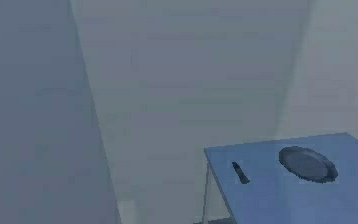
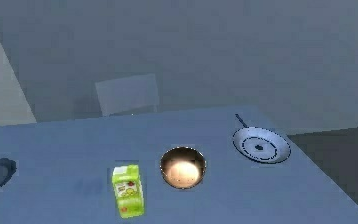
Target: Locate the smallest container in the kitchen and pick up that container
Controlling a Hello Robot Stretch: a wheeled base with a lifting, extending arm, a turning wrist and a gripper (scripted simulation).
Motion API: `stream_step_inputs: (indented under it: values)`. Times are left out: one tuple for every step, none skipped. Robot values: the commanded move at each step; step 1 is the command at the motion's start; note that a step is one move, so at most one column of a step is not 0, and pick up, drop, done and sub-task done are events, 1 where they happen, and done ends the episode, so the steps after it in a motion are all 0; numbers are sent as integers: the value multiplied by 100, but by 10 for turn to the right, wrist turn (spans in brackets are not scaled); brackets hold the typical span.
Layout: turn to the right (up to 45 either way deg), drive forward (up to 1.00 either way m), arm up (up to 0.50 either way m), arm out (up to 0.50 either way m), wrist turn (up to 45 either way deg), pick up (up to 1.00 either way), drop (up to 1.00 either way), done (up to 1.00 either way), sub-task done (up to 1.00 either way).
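Item: copper bowl (image 2: 182,167), which we judge the smallest container, standing on the blue table (image 2: 77,150) toward its near edge, between the green carton (image 2: 129,190) just beside it and the frying pan (image 2: 261,147) farther off, on the arm's reaching side; gripper state we cannot tell.

A blue worktop (image 2: 67,150) is stretching across the arm side view. A pale frying pan (image 2: 261,147) is lying on it toward the right, its handle pointing at the far edge. A green packet (image 2: 129,190) is standing near the front edge. A grey chair back (image 2: 127,95) is rising just behind the far edge. In the forward view, a dark round dish (image 1: 307,163) and a small dark object (image 1: 241,172) are lying apart on the worktop's corner, with pale walls (image 1: 187,80) standing behind.
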Motion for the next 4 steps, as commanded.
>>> stream_step_inputs:
  values:
    - [0, 0, 50, 0, 0, 0, 0, 0, 0]
    - [0, 0, 38, 0, 0, 0, 0, 0, 0]
    - [0, 0, 0, 22, 0, 0, 0, 0, 0]
    - [0, 0, 0, 0, 450, 0, 0, 0, 0]
